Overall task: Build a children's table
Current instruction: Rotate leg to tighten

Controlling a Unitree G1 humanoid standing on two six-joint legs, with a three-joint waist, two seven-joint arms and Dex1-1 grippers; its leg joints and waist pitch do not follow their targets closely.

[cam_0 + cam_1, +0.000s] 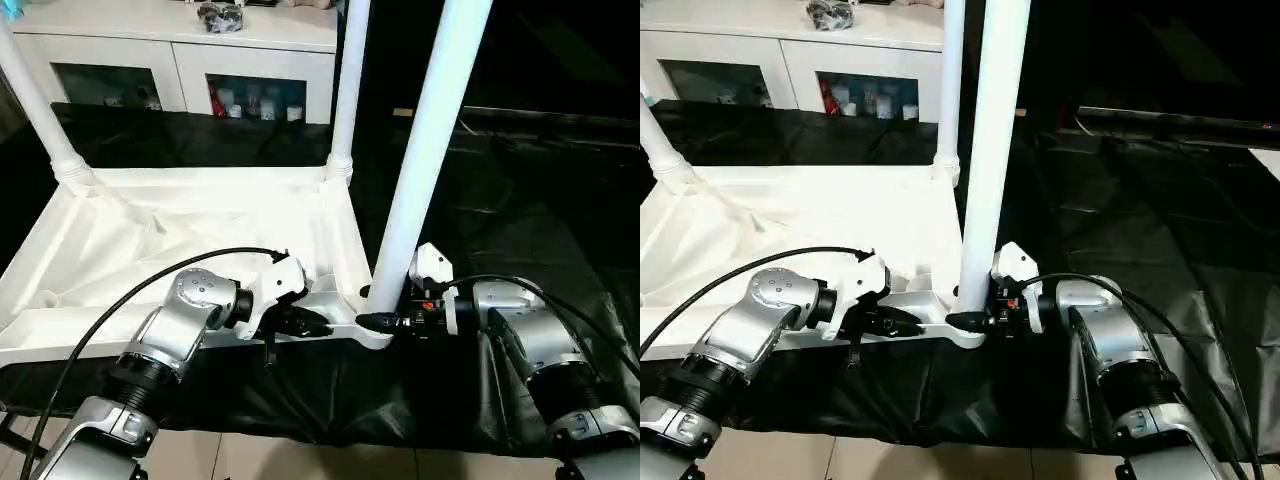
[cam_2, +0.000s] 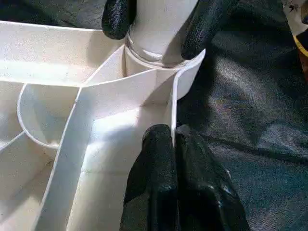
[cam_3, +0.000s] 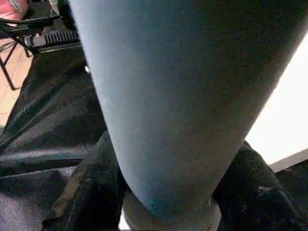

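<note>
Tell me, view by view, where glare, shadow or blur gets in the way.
Left eye view: the tabletop glares white, washing out its ribs. Right eye view: the black cloth swallows detail. Left wrist view: sheen on the gripper fingers. Right wrist view: the near leg is shadowed and soft.

Black-draped work table (image 1: 520,210), upturned white tabletop (image 1: 200,230) lying on it

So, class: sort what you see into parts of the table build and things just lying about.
Part of the job:
- tabletop
- near corner leg
- two far legs
- left end effector
- right end effector

Lying about:
- cabinet
- black cloth
</note>
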